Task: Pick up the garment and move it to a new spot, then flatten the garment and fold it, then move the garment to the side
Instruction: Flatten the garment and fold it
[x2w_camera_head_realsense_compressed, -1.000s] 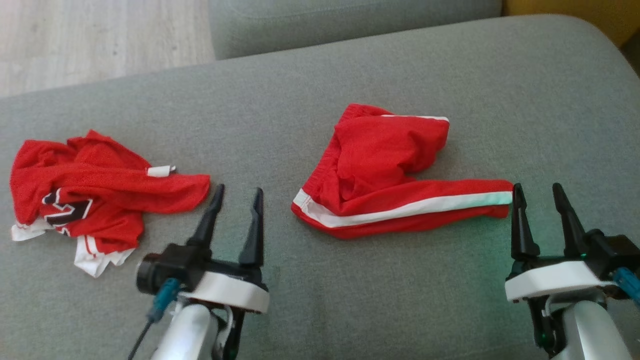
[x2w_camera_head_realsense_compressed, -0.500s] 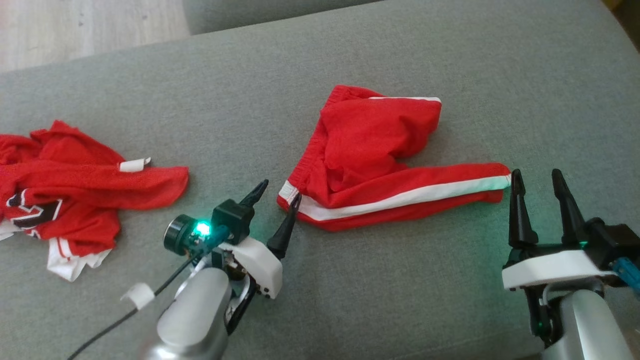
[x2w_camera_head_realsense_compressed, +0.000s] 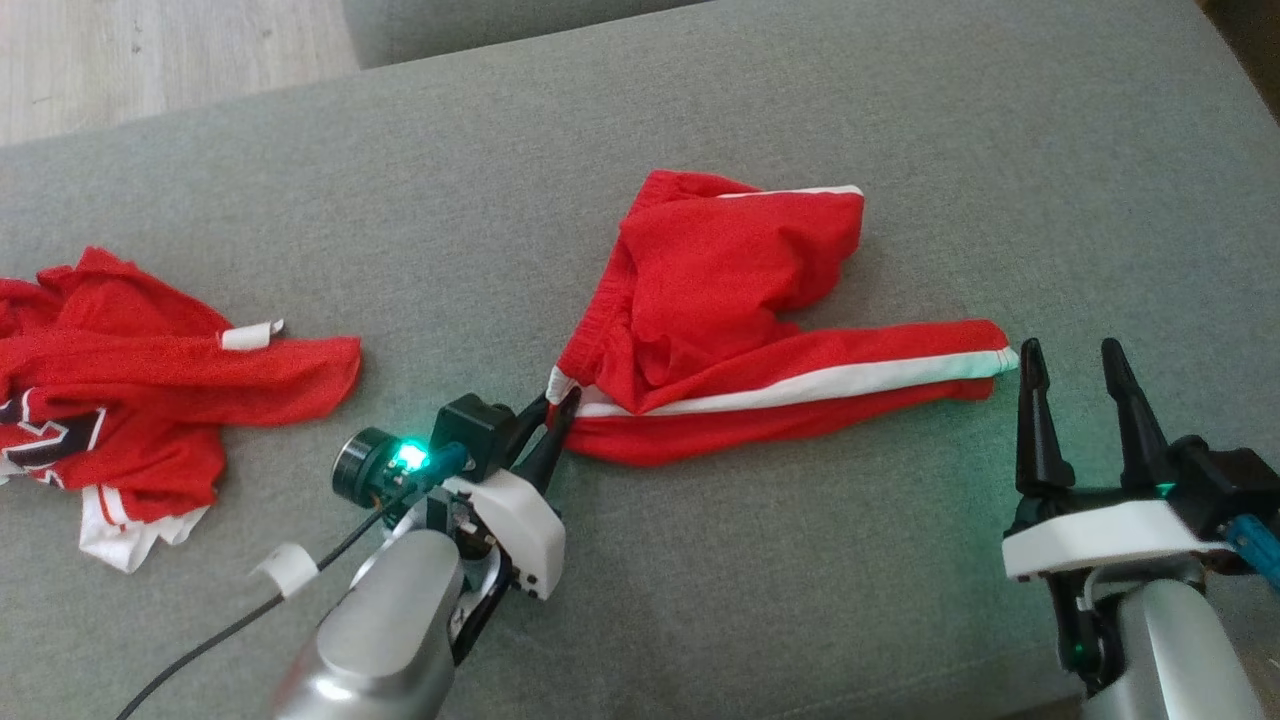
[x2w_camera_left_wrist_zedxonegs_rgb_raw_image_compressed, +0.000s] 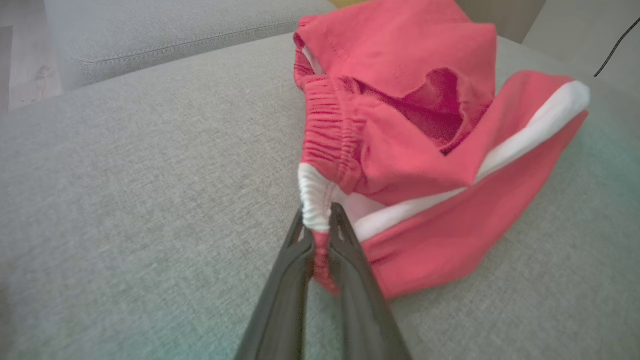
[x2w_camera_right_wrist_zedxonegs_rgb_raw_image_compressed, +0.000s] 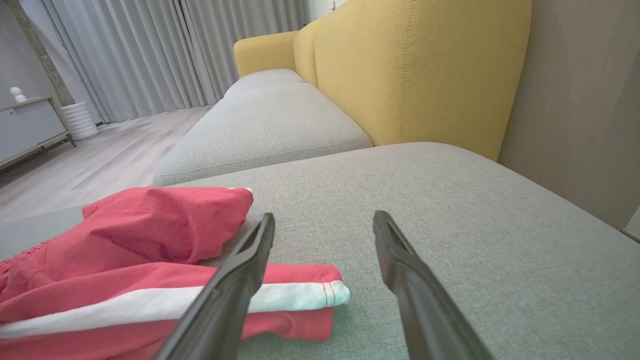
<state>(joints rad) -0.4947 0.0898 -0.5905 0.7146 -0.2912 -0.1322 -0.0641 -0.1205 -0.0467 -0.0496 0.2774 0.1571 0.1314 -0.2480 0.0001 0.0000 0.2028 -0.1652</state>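
The garment (x2w_camera_head_realsense_compressed: 740, 300), red shorts with a white side stripe, lies crumpled in the middle of the grey cushion (x2w_camera_head_realsense_compressed: 700, 600). My left gripper (x2w_camera_head_realsense_compressed: 558, 398) is shut on the white-edged corner of its elastic waistband, at the garment's left end. In the left wrist view the fingers (x2w_camera_left_wrist_zedxonegs_rgb_raw_image_compressed: 345, 260) pinch that corner of the garment (x2w_camera_left_wrist_zedxonegs_rgb_raw_image_compressed: 400, 125) at the cushion. My right gripper (x2w_camera_head_realsense_compressed: 1065, 350) stands open, just right of the stripe's far end. In the right wrist view the right gripper (x2w_camera_right_wrist_zedxonegs_rgb_raw_image_compressed: 324, 217) has nothing between its fingers and the garment (x2w_camera_right_wrist_zedxonegs_rgb_raw_image_compressed: 150, 235) lies to its left.
A second red piece of clothing (x2w_camera_head_realsense_compressed: 130, 390) with white trim and dark lettering lies crumpled at the cushion's left end. A yellow sofa back (x2w_camera_right_wrist_zedxonegs_rgb_raw_image_compressed: 415, 70) rises behind the right side. Wooden floor (x2w_camera_head_realsense_compressed: 150, 50) lies beyond the cushion's far left edge.
My left gripper swung right to the waistband corner and shut on it; the corner still lies on the cushion. The camera shifted a little. The right gripper stayed open in place.
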